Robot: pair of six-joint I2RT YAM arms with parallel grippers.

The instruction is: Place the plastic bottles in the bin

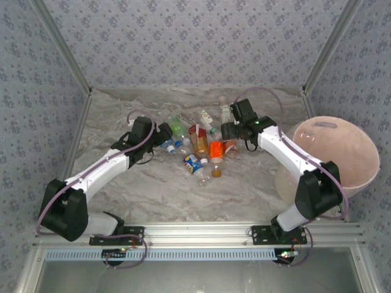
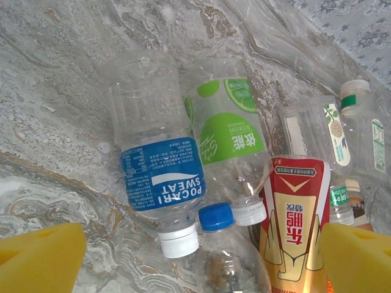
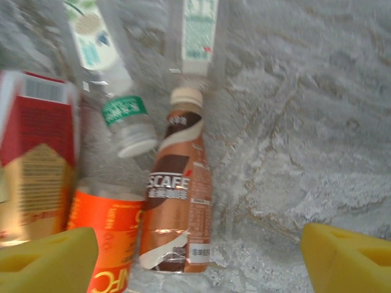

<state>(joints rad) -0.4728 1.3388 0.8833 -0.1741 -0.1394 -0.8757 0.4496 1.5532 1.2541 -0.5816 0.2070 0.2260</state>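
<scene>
Several plastic bottles (image 1: 198, 146) lie in a heap on the middle of the marble table. My left gripper (image 1: 160, 135) hangs open at the heap's left side. In the left wrist view its yellow fingers (image 2: 40, 256) straddle a blue-capped clear bottle (image 2: 229, 262), with a blue-labelled bottle (image 2: 162, 174), a green-labelled one (image 2: 229, 131) and a red-and-gold one (image 2: 293, 226) beside it. My right gripper (image 1: 231, 129) is open at the heap's right side, over a brown bottle (image 3: 177, 201) lying beside an orange one (image 3: 110, 238); its pads touch nothing. The pale pink bin (image 1: 342, 152) stands far right.
Patterned walls and metal corner posts close in the table on three sides. Bare marble tabletop (image 1: 153, 189) lies between the heap and the front rail (image 1: 195, 235). The right arm's elbow (image 1: 317, 189) is close against the bin.
</scene>
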